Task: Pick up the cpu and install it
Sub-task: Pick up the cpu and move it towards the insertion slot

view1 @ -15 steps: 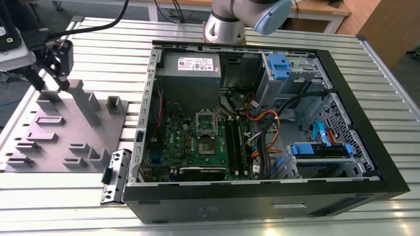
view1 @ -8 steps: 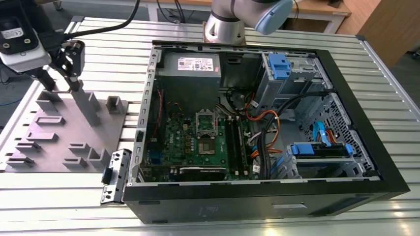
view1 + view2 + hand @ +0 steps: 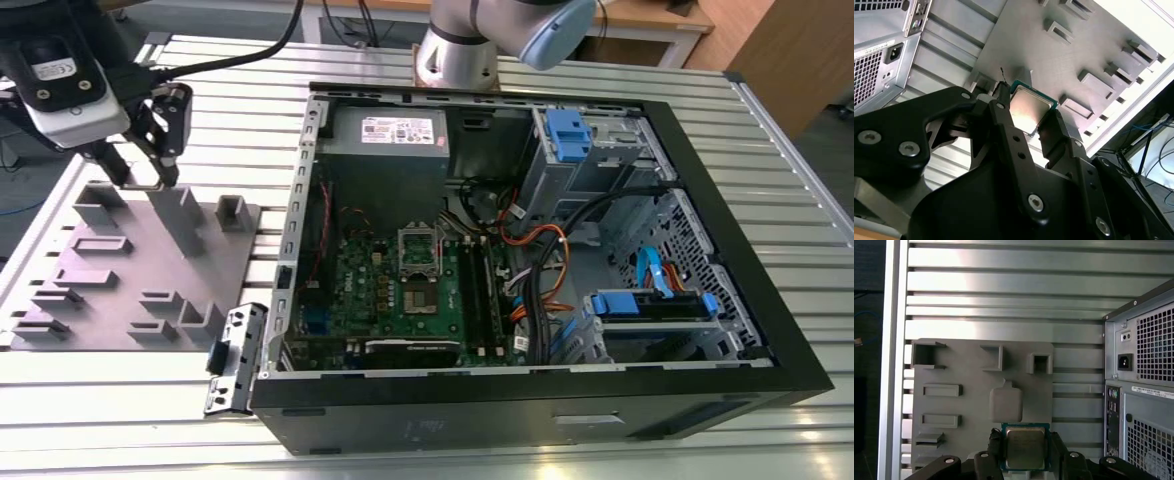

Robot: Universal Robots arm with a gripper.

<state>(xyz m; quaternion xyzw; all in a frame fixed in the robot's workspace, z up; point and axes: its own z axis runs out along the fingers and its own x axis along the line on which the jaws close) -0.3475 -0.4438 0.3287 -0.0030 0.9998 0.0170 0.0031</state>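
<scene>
Pick-up stage reached: cpu (image 3: 1025, 450) pinched edge to edge in pincer (image 3: 144, 170), just over grey tray (image 3: 134, 272), well apart from open computer case (image 3: 747, 300); seating in motherboard socket (image 3: 419, 248) not yet done.

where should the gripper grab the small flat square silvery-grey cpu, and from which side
Grip the small flat square silvery-grey cpu by two opposite thin edges, coming squarely at its flat metal top. It is thin and flat, so only the edges give purchase. In both wrist views the gripper has its black fingers on those edges, over the grey plastic tray.
</scene>
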